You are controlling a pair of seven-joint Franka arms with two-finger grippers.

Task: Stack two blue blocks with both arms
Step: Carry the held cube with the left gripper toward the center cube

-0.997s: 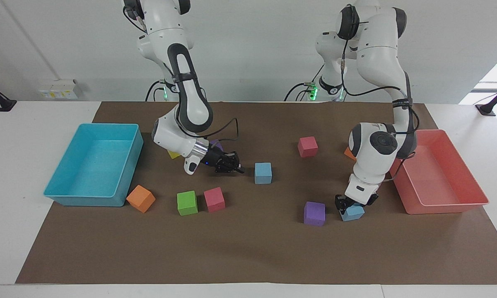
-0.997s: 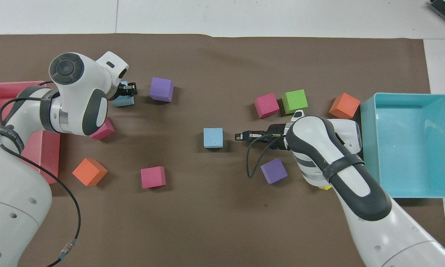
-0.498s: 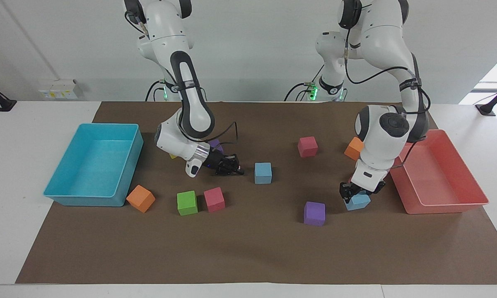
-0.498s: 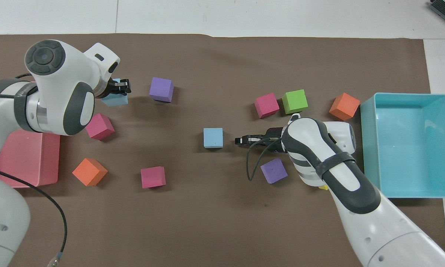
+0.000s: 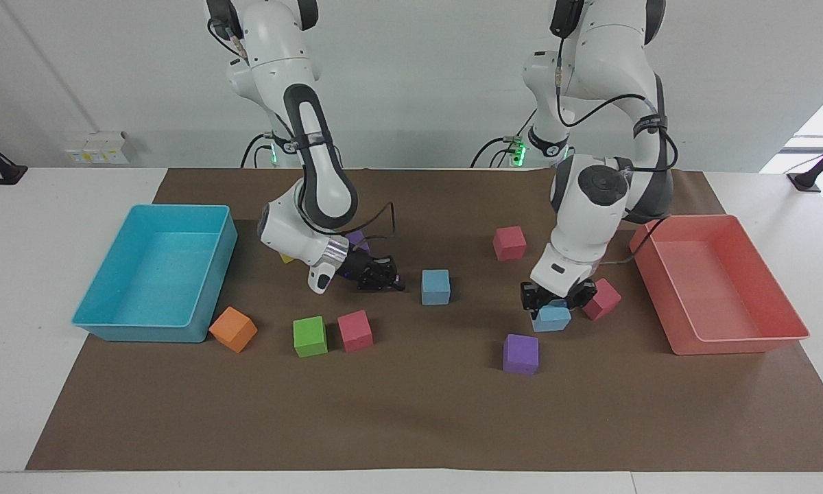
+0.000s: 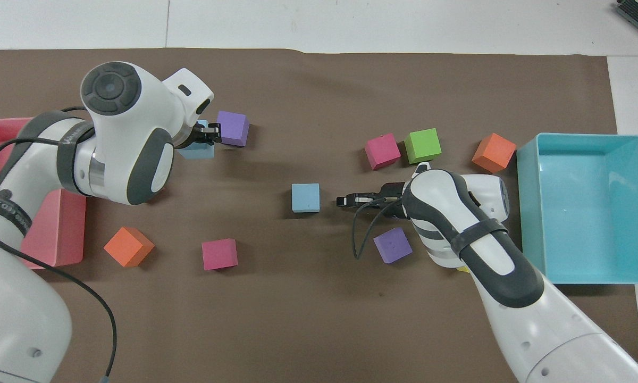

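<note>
Facing view: two white robot arms reach over a desk (image 5: pixel 411 425) covered by a brown mat. The left gripper (image 5: pixel 552 307) is clamped on a blue block (image 5: pixel 551 319), which hangs well above the mat over the spot between a purple block (image 5: pixel 520 354) and a dark pink block (image 5: pixel 602 299), toward the left arm's end of the desk. In the overhead view this held blue block (image 6: pixel 196 150) shows partly under the left arm's wrist, just beside the purple block (image 6: pixel 232 128).

The second blue block (image 5: pixel 435 287) rests on the mat near the middle of the desk. The right gripper (image 5: pixel 392 280), its fingertips together and holding nothing, is low over the mat just beside that block, on the side toward the right arm's end, not touching it.

A large cyan tray (image 5: pixel 110 319) sits at the right arm's end and a red tray (image 5: pixel 741 343) at the left arm's end. A green block (image 5: pixel 310 336), a pink block (image 5: pixel 354 331) and an orange block (image 5: pixel 233 329) lie farther from the robots than the right gripper.
</note>
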